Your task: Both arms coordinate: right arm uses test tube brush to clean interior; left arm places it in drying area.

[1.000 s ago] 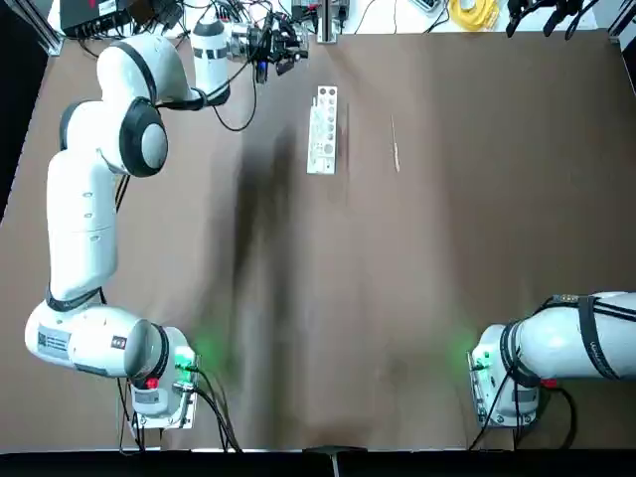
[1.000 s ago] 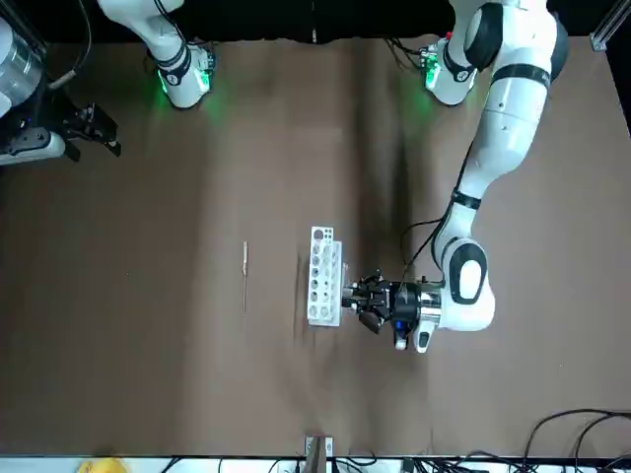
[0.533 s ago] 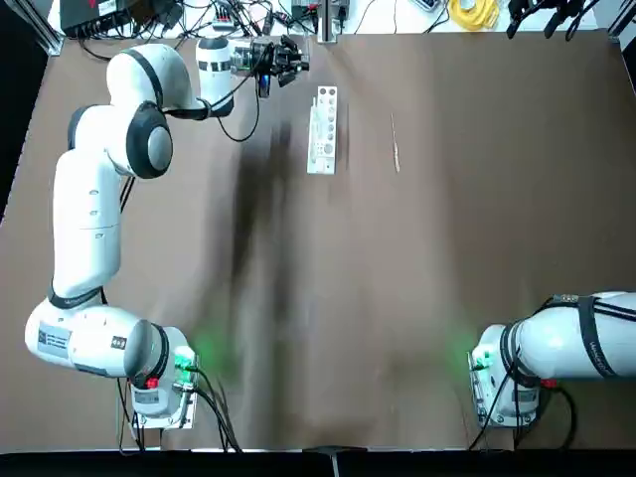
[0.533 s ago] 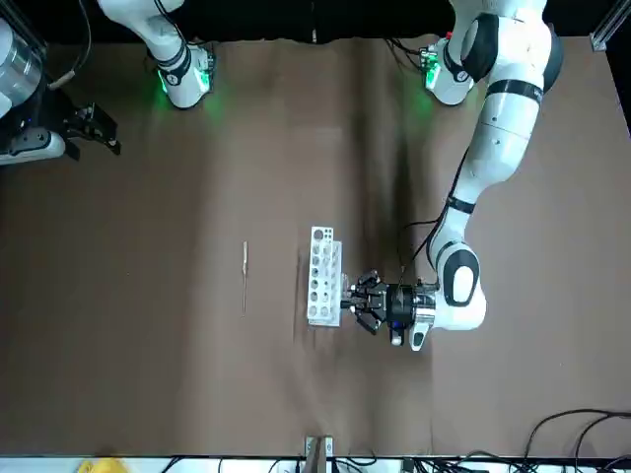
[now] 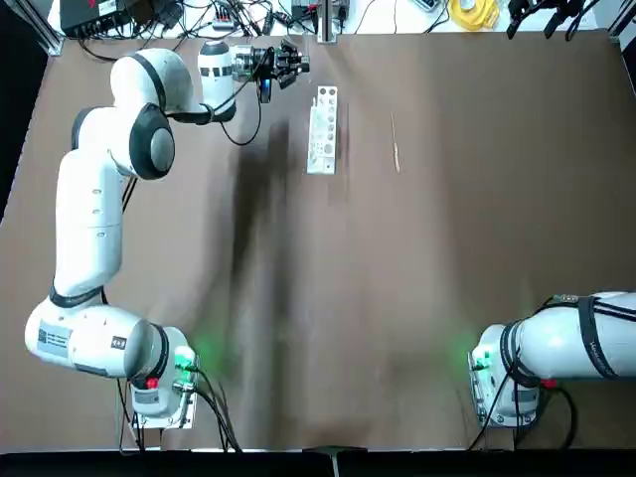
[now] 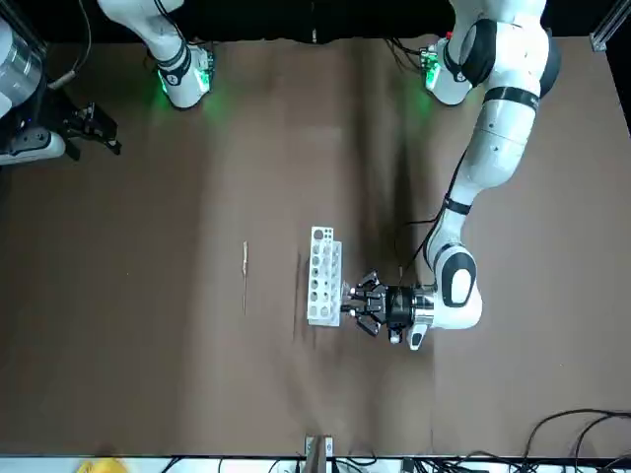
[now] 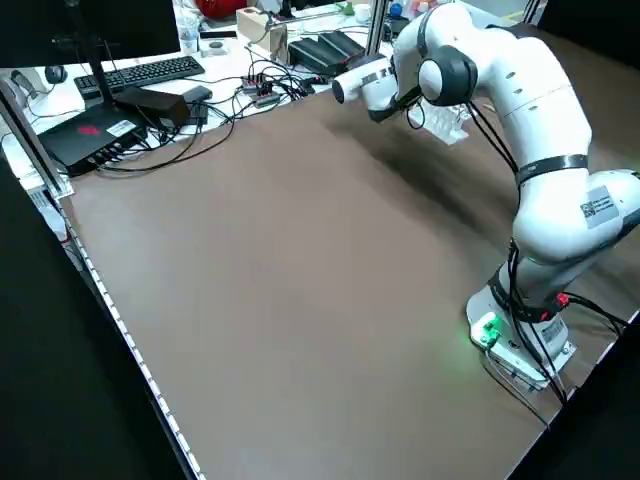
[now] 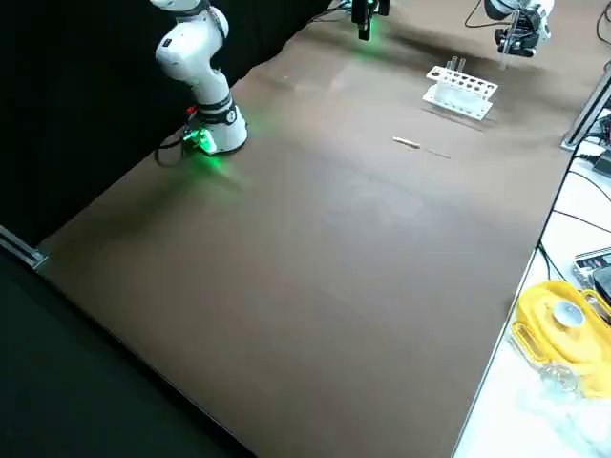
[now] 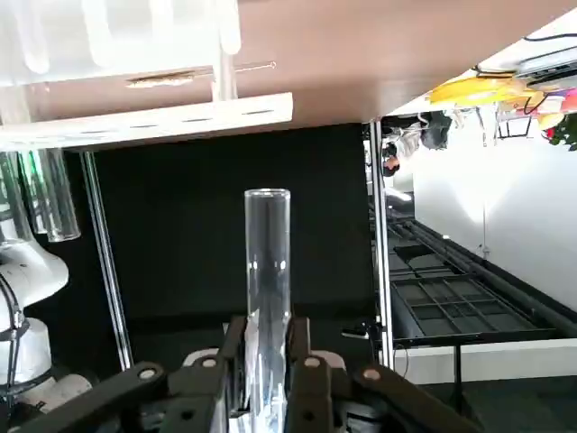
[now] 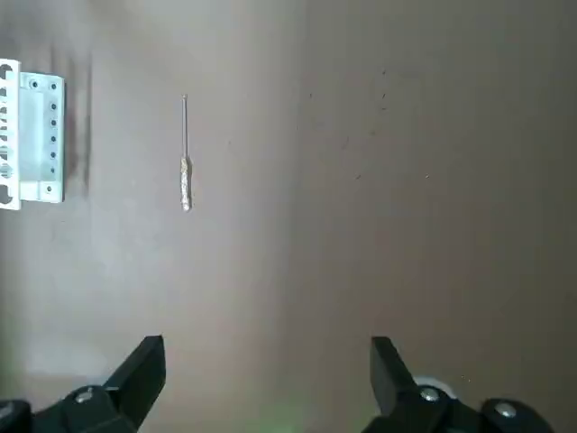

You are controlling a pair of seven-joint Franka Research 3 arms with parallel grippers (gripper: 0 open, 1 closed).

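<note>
My left gripper [image 5: 295,62] hovers at the far edge of the table, just left of the white drying rack [image 5: 323,129]. It is shut on a clear glass test tube [image 9: 267,271], which lies level and points at the rack [image 9: 144,90]. In the front view the left gripper [image 6: 357,304] nearly touches the rack's [image 6: 323,275] end. The thin test tube brush [image 5: 395,142] lies flat on the table to the right of the rack, apart from both grippers. My right gripper [image 10: 266,354] hangs open high over the table, far from the brush [image 10: 185,167].
Two glass tubes [image 9: 45,194] stand in the rack. Cables and equipment [image 5: 119,15] crowd the far table edge behind the left gripper. A yellow object [image 8: 558,329] lies beyond the table's far edge, toward the right. The brown table [image 5: 397,298] stretches between the arm bases.
The left arm has swung its gripper and the tube a little away from the far edge and closer to the rack. The right arm, the rack and the brush have stayed put.
</note>
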